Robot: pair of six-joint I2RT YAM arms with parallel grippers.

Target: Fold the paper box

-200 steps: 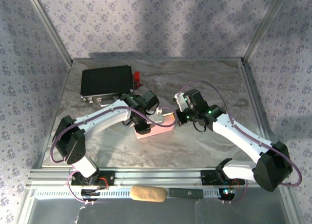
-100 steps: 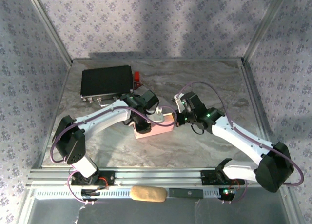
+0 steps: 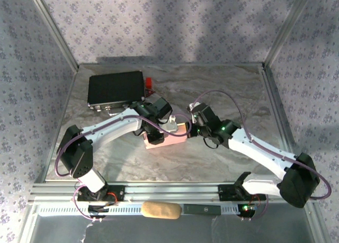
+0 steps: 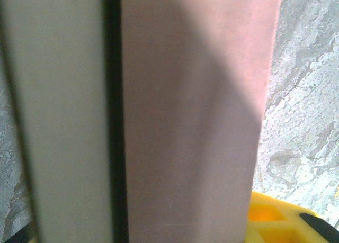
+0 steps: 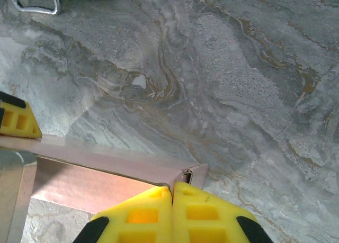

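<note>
The paper box (image 3: pixel 168 138) is a pale pink cardboard piece lying near the table's middle. My left gripper (image 3: pixel 160 125) comes down on it from above. In the left wrist view its pink panel (image 4: pixel 190 116) and a whitish panel (image 4: pixel 58 116) run between the jaws, with one yellow finger (image 4: pixel 273 216) tight against the pink edge. My right gripper (image 3: pixel 193 128) is shut. Its yellow tips (image 5: pixel 172 189) are pressed together against the box's right end corner (image 5: pixel 193 174), where a small flap stands up.
A larger black case (image 3: pixel 116 89) sits at the back left with a small red object (image 3: pixel 150 83) beside it. A tan oblong thing (image 3: pixel 161 210) lies on the front rail. Bare marble table (image 3: pixel 238 89) stretches to the right and back, bounded by metal frame posts.
My right gripper has slid a little left and nearer, up against the box's right end. The left gripper and the box have barely shifted.
</note>
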